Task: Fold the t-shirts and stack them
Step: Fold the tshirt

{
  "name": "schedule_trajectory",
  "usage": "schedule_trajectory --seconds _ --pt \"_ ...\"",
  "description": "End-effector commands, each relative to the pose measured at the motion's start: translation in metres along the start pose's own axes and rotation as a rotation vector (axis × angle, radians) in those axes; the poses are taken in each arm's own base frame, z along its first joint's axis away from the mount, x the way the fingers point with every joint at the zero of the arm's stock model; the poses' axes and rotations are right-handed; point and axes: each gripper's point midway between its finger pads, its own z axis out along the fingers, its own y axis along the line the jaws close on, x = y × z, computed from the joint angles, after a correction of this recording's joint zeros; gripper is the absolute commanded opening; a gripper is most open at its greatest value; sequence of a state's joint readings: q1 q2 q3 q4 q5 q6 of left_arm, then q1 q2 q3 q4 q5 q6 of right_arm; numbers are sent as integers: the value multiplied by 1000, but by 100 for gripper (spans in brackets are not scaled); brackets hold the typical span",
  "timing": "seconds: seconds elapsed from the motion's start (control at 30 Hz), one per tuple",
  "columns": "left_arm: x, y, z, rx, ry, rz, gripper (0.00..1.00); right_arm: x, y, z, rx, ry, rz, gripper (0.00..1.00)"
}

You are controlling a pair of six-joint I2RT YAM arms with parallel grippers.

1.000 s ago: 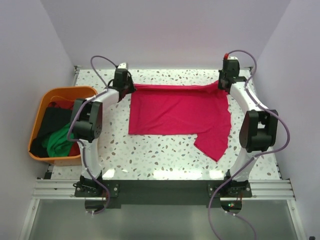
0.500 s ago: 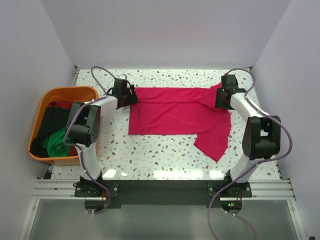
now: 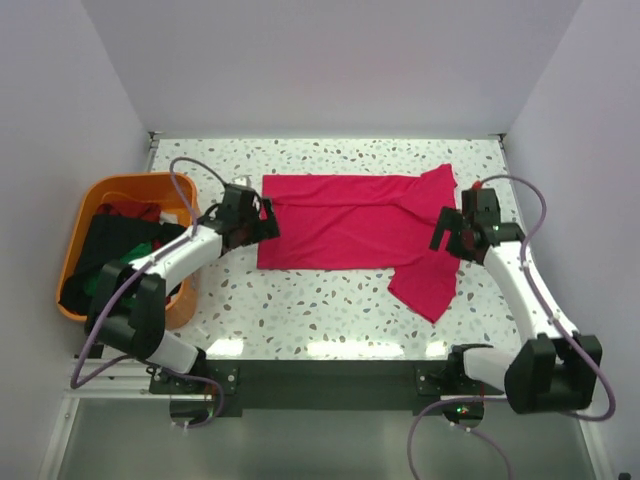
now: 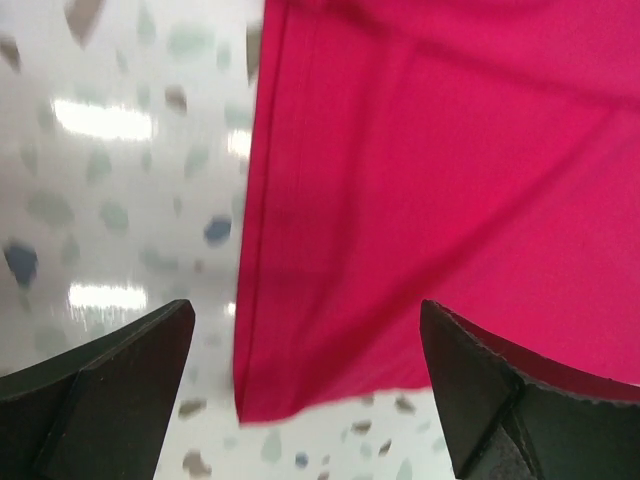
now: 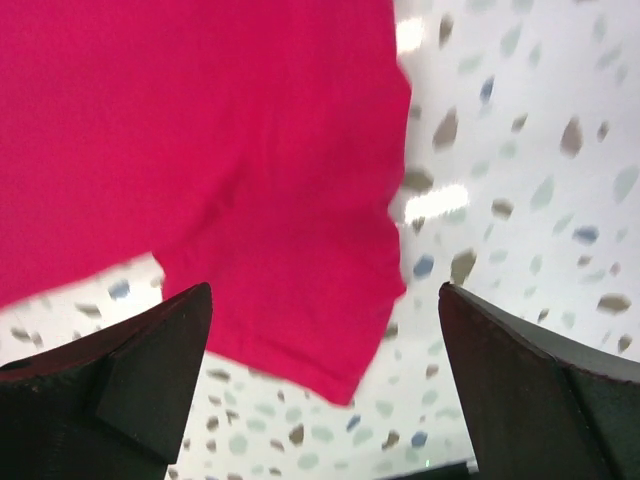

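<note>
As the top view takes in the whole tabletop (image 3: 300, 300), only there is the pink shirt (image 3: 350, 215) seen in full. It is spread flat on the far half, from left of the middle toward the right edge. Its long axis is laid left to right, along the far edge. A straight side is turned to the left. Two flaps are found at the right end, one pointed to the far right corner and the bigger one to the near edge. Beside the left edge an orange tub (image 3: 72, 250) is shown in this view alone. A black shirt (image 3: 110, 240), a green shirt (image 3: 98, 285) and a dark red shirt (image 3: 125, 210) are heaped in it, partly hidden by the left arm.

The left gripper (image 3: 265, 225) is held at the pink shirt's near left corner, and the right gripper (image 3: 445, 235) at its right end. What is unclear from above is given by the wrist views: both pairs of jaws are spread wide and nothing is gripped. In the left wrist view the stitched left edge and the near left corner are seen lying between the fingers (image 4: 110, 385). In the right wrist view a flap is seen between the fingers (image 5: 130, 370), with bare speckled surface on its right.
</note>
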State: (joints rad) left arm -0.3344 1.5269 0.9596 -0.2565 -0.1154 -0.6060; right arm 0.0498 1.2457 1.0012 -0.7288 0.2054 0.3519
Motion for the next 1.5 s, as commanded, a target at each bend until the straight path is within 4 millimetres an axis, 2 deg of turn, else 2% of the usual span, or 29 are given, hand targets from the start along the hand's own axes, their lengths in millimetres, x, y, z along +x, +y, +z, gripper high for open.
schedule_trajectory --seconds 0.0,0.07,0.13,0.23,0.27,0.33,0.37,0.43,0.47,0.5,0.53,0.63,0.83,0.93,1.03,1.07,1.1,1.2,1.23,1.33,1.4,1.47 --pt "59 25 -15 -98 108 -50 100 80 2 -11 -50 179 42 99" --pt "77 34 -19 -110 133 -59 100 97 -1 -21 -36 169 56 99" --pt "84 40 -19 -133 131 -91 98 115 2 -25 -42 192 29 99" --pt "92 38 -14 -105 140 -104 85 129 12 -27 -83 211 49 99" --pt "95 38 -10 -104 150 -107 76 134 14 -26 -86 217 61 99" --pt "96 36 -6 -98 159 -115 66 138 14 -25 -81 226 71 99" --pt "99 36 -5 -99 167 -116 56 143 12 -24 -68 236 86 99" --pt "103 35 -3 -82 176 -118 45 148 9 -22 -53 248 107 99" --pt "106 34 -3 -77 183 -118 33 155 7 -20 -39 263 128 98" --pt "107 34 -3 -69 189 -120 27 157 7 -19 -40 265 138 99" --pt "111 34 -4 -66 193 -119 16 159 9 -17 -49 269 144 99" --pt "112 38 -3 -74 191 -119 0 164 8 -11 -34 273 158 96" --pt "106 36 -2 -81 175 -108 0 183 13 4 -48 340 155 76" --pt "101 35 -3 -82 163 -113 0 190 11 12 -32 349 157 57" --pt "97 32 -4 -71 158 -115 0 191 13 17 -36 348 164 29" --pt "98 31 -5 -73 164 -113 0 188 13 18 -33 334 165 12" --pt "93 29 -6 -67 153 -116 0 184 13 19 -30 318 167 0" --pt "87 23 -8 -52 146 -117 0 158 18 14 -41 241 167 0" --pt "84 22 -8 -50 144 -116 0 143 23 10 -57 206 158 0" --pt "75 14 -11 -31 135 -114 0 113 27 2 -58 134 135 0" --pt "65 8 -13 -21 128 -117 0 104 32 1 -67 132 114 0" --pt "59 7 -15 -20 121 -116 0 87 35 -4 -70 96 94 0"
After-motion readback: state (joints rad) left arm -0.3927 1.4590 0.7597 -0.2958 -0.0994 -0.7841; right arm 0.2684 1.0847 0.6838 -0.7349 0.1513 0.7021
